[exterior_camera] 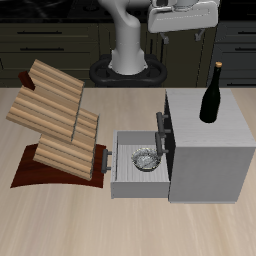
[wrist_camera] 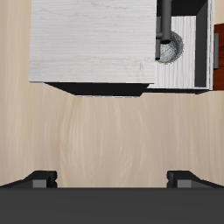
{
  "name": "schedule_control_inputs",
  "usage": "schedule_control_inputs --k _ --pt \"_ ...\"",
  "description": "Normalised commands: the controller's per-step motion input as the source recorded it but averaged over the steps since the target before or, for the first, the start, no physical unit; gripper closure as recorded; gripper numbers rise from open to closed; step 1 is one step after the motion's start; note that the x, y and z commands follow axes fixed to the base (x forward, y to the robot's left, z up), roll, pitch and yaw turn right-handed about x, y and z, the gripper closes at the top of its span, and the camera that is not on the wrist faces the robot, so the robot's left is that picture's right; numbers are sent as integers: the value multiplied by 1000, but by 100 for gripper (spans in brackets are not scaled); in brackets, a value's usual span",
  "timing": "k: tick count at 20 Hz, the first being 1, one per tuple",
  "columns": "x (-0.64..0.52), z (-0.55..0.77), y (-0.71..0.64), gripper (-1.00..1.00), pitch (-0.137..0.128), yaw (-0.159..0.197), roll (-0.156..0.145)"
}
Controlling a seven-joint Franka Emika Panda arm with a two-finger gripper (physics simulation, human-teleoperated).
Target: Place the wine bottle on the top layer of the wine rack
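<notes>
At the left of the exterior view stands the wine rack, light slatted wooden tiers stacked at a tilt on a dark reddish curved base. Its top layer is bare. Next along, a grey cabinet has its drawer pulled open, with a small metal bowl inside. On the cabinet's top, near its middle, the wine bottle stands upright, dark with a gold cap. Above and behind it, well apart, hangs the gripper. Its fingers appear spread wide in the wrist view, holding nothing, though only their tips show. The step in hand looks like the reach for the bottle. It would go best by coming down level beside the neck or upper body and closing squarely, so the tall, slim bottle does not tip.
</notes>
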Motion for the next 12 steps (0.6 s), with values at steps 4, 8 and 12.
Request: schedule_control_inputs --k 4,8,12 --pt "91 27 74 -100 8 1 20" --pt "195 56 14 -100 12 -30 -4" --pt "114 97 98 -100 -81 8 -9"
